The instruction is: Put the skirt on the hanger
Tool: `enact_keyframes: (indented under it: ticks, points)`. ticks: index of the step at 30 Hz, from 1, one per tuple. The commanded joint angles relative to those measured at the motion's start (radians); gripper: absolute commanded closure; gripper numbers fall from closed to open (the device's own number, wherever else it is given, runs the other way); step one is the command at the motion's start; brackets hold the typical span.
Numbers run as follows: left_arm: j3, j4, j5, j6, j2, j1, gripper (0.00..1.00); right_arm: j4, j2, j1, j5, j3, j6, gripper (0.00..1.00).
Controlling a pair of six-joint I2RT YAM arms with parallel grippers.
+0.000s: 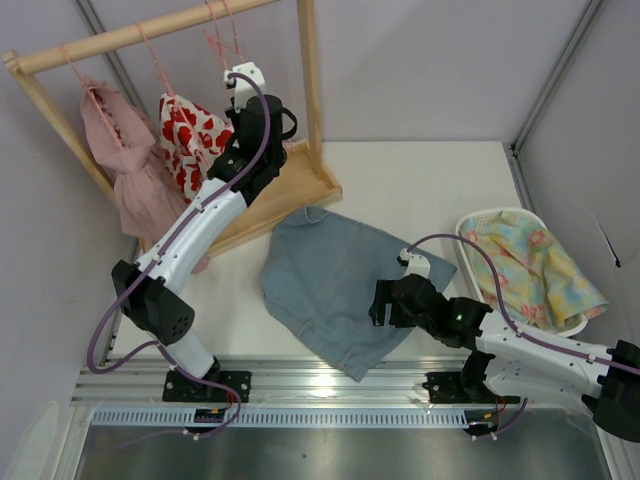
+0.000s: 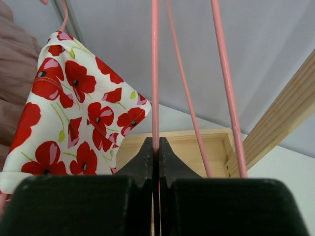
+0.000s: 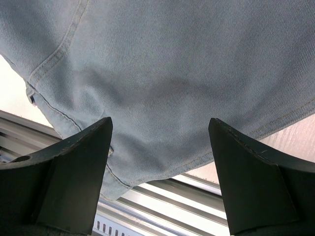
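The skirt (image 1: pixel 345 285) lies spread flat on the table (image 1: pixel 420 180), midway along the near edge, with its nearest corner reaching over that edge onto the metal rail. It is plain light blue denim, slightly rumpled. The right wrist view (image 3: pixel 172 73) shows pale double-stitched seams and a folded hem.

The right gripper (image 1: pixel 385 300) sits low at the skirt's right side with its jaws spread wide (image 3: pixel 160 128). There is only denim beneath them and nothing between them. Whether the fingers touch the cloth cannot be told.

The left arm reaches to the far left corner, where a wooden rack (image 1: pixel 150 30) stands. The left gripper (image 2: pixel 155 147) is pressed together on one thin wire of a pink hanger (image 2: pixel 155 73) hanging from the rack's rail (image 1: pixel 218 35). Two more pink wires run just to the right of the pinched one.

Beside it hang a white garment with red flowers (image 1: pixel 190 135) and a pale pink ruffled dress (image 1: pixel 125 170). A white basket (image 1: pixel 470 225) holding floral cloth sits at the table's right edge.
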Motion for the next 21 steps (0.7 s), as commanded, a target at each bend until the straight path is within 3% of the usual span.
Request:
enact_keyframes:
  ticks: [1, 14, 21]
  points:
    - [0.017, 0.038, -0.031, 0.028, -0.022, 0.017, 1.00, 0.023, -0.005, -0.005, 0.003, 0.002, -0.006, 0.15]
    - [0.161, -0.046, -0.008, 0.112, -0.094, 0.019, 1.00, 0.051, 0.023, -0.018, -0.012, 0.031, -0.027, 0.16]
    - [0.183, -0.213, 0.041, 0.097, -0.178, -0.010, 1.00, 0.048, 0.021, -0.020, -0.011, 0.039, -0.015, 0.16]
